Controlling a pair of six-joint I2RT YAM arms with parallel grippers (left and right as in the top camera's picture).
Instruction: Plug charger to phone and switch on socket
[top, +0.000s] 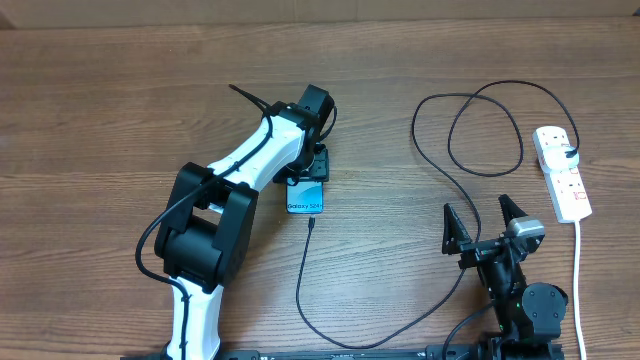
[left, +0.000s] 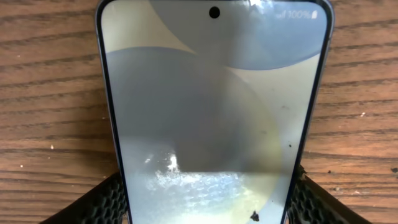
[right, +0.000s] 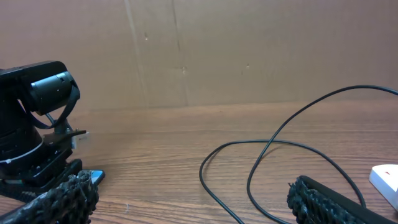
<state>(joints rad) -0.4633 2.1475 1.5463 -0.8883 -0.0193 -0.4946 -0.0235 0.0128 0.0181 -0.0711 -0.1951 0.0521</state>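
Observation:
The phone (top: 305, 198) lies flat on the wooden table, its light blue "Galaxy" band toward the front. My left gripper (top: 306, 172) sits over its far half, and in the left wrist view the phone (left: 211, 112) fills the frame with the left gripper (left: 208, 208) fingers pressed on both long edges. The black charger cable (top: 302, 285) ends with its tip (top: 312, 224) right at the phone's near end; I cannot tell whether it is inserted. The cable loops right to the white socket strip (top: 564, 178). My right gripper (top: 483, 218) is open and empty, left of the strip.
The right wrist view shows cable loops (right: 261, 162) on the table, a corner of the strip (right: 388, 179) at the far right and the left arm (right: 34, 118) at the left. The strip's white cord (top: 578, 290) runs toward the front edge.

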